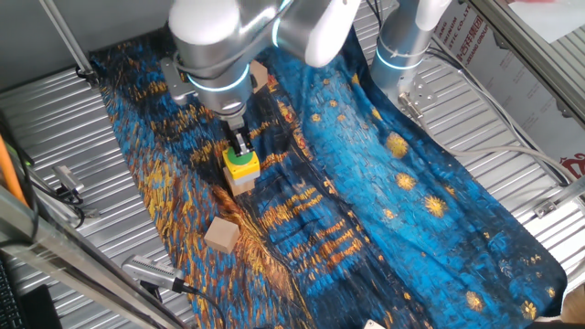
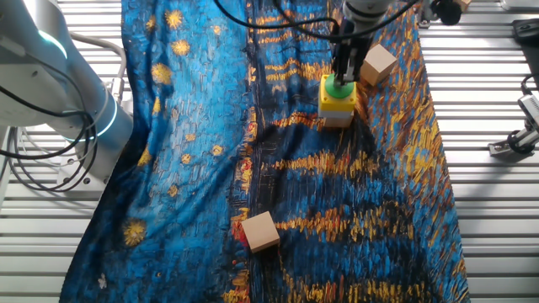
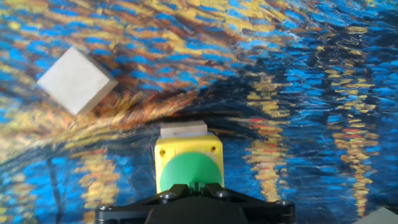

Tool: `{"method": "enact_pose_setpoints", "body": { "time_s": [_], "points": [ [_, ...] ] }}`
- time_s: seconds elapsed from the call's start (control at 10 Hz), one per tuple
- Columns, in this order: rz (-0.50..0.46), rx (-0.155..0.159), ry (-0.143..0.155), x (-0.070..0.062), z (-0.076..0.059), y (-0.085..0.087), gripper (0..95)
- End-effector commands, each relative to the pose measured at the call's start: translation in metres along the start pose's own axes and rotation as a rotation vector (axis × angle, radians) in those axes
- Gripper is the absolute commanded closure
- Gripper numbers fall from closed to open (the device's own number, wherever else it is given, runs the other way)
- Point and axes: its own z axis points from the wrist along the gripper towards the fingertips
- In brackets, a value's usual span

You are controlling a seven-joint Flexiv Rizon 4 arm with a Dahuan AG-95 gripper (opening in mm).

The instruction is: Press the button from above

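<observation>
Where the end effector (image 1: 239, 151) descends, the button (image 1: 240, 158) sits directly beneath.

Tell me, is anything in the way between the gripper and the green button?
Nothing visible is. The gripper is directly above the button, its tip at or on the green cap. One wooden cube sits beside the button box, another wooden cube lies farther off on the cloth; neither is between them.
</observation>
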Motion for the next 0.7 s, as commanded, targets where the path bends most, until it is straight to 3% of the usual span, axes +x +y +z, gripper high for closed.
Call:
{"method": "enact_pose_setpoints", "body": {
  "time_s": [0.1, 0.7],
  "points": [
    [-0.045, -0.067, 0.011, 0.0055, -0.0076, -0.0017, 95.0],
    [-0.097, -0.072, 0.048, 0.0055, -0.0076, -0.0017, 95.0]
  ]
}}
